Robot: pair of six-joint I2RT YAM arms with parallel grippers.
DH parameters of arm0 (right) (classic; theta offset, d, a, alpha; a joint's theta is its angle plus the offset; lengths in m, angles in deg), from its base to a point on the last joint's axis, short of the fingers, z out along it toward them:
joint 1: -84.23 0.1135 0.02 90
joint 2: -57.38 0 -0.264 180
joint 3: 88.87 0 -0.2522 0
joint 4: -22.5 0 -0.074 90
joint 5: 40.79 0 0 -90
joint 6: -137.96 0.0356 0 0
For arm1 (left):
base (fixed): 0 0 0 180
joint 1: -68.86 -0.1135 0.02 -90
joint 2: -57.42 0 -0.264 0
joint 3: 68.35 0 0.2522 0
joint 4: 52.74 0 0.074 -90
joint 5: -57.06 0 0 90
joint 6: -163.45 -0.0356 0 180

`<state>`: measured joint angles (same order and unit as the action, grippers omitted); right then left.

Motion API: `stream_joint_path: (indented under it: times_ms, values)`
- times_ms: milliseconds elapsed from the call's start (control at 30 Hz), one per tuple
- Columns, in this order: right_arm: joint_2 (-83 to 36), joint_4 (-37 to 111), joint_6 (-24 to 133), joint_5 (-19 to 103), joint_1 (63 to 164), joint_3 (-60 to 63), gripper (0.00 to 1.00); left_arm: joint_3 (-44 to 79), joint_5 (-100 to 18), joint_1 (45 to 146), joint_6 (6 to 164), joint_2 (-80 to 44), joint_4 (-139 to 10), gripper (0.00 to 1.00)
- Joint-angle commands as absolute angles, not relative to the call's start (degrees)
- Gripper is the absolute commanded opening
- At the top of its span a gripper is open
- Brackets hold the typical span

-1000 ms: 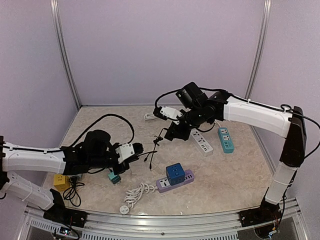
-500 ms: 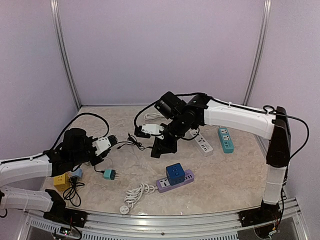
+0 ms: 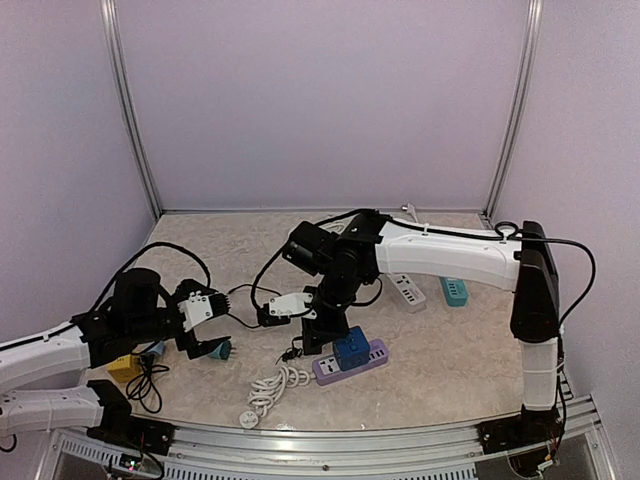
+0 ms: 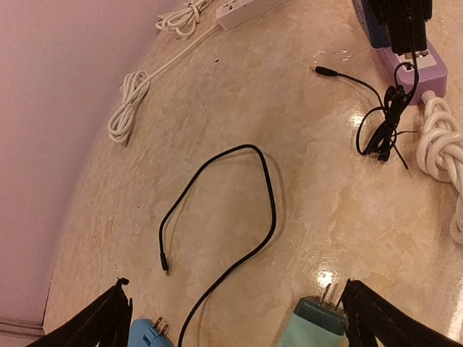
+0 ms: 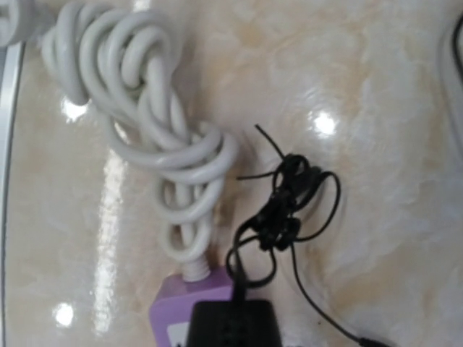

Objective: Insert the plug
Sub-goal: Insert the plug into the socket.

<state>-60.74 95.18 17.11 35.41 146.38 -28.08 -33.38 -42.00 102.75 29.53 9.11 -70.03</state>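
My right gripper (image 3: 319, 337) is shut on a black plug (image 5: 231, 327) with a thin tangled black cord (image 5: 289, 202). It holds the plug right over the left end of the purple power strip (image 5: 172, 309), still a little way above it. My left gripper (image 4: 242, 327) is open, low over the table at the left. A teal plug (image 4: 312, 327) lies loose beside its right finger (image 4: 376, 318). A light blue plug (image 4: 147, 335) lies by its left finger (image 4: 108, 325). In the top view the teal plug (image 3: 222, 350) sits just beyond the left gripper (image 3: 208, 332).
A blue cube adapter (image 3: 350, 345) stands on the purple strip (image 3: 372, 356). The strip's coiled white cord (image 3: 278, 384) ends in a round plug (image 3: 247, 420). A white strip (image 3: 405, 290) and a teal strip (image 3: 453, 291) lie behind. A loose black cable (image 4: 242, 210) and a yellow block (image 3: 122, 365) are nearby.
The left gripper opened and drew back left. The right arm swung from the back middle forward and down, carrying the black plug to the purple strip.
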Motion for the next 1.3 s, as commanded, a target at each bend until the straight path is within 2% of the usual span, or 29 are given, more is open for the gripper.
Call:
stream_joint_path:
  times_ms: [0,500,833,1067,1267]
  values:
    - [-62.7,97.8,14.9,36.6,146.9,-28.1,0.00,-34.7,-44.7,102.7,30.6,9.9,-70.3,0.99]
    - [-66.4,99.0,14.0,42.2,147.3,-27.0,0.00,-36.8,-44.2,102.6,32.0,10.4,-67.8,0.99]
    - [-64.3,101.8,13.7,42.5,147.5,-28.8,0.00,-35.9,-44.6,102.6,32.8,10.3,-67.0,0.99]
    - [-65.7,100.7,13.7,39.2,147.5,-28.1,0.00,-32.9,-49.5,106.1,41.6,11.6,-65.1,0.97]
    - [-66.8,99.7,13.4,43.1,147.5,-25.9,0.00,-34.7,-51.0,111.5,54.6,10.7,-56.4,0.96]
